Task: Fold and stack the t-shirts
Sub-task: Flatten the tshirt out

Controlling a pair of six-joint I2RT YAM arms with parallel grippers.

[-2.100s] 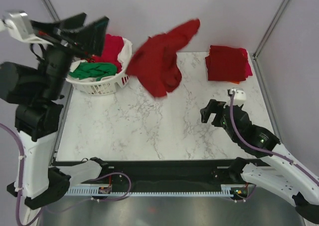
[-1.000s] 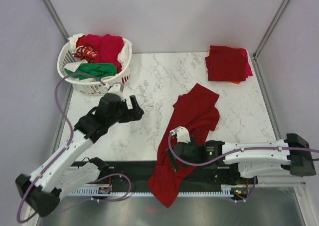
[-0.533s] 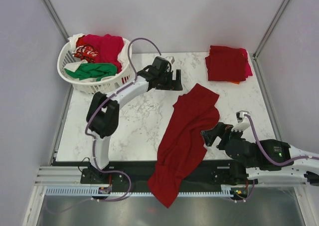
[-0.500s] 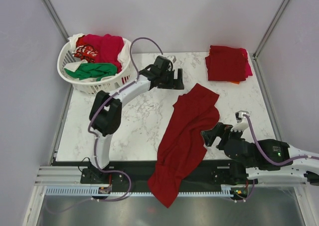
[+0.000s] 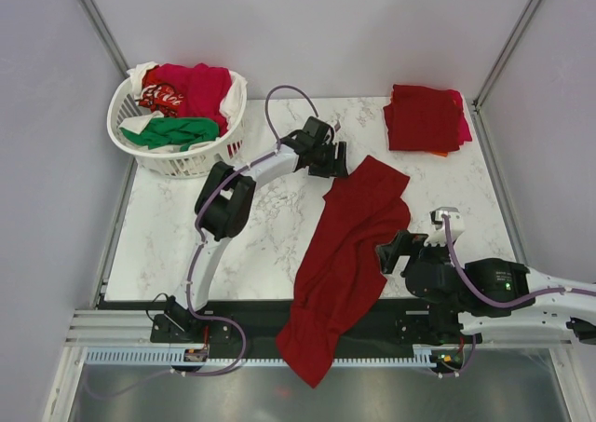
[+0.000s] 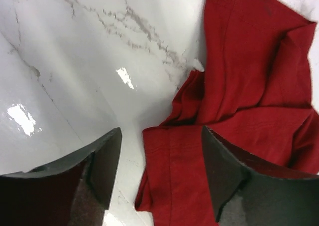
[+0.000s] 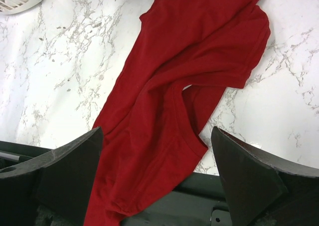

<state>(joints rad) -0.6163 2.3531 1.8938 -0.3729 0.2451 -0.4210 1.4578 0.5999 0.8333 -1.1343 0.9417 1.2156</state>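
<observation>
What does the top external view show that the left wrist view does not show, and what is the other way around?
Only the top external view shows the basket, the folded stack, the right gripper, which is open, and the near end of the red shirt hanging over the edge of the table. Only the left wrist view shows, close up, the crumpled folds at the shirt's far end and the glare spots on the marble. Both show the red shirt, the table and the left gripper, open at the shirt's far end.
</observation>
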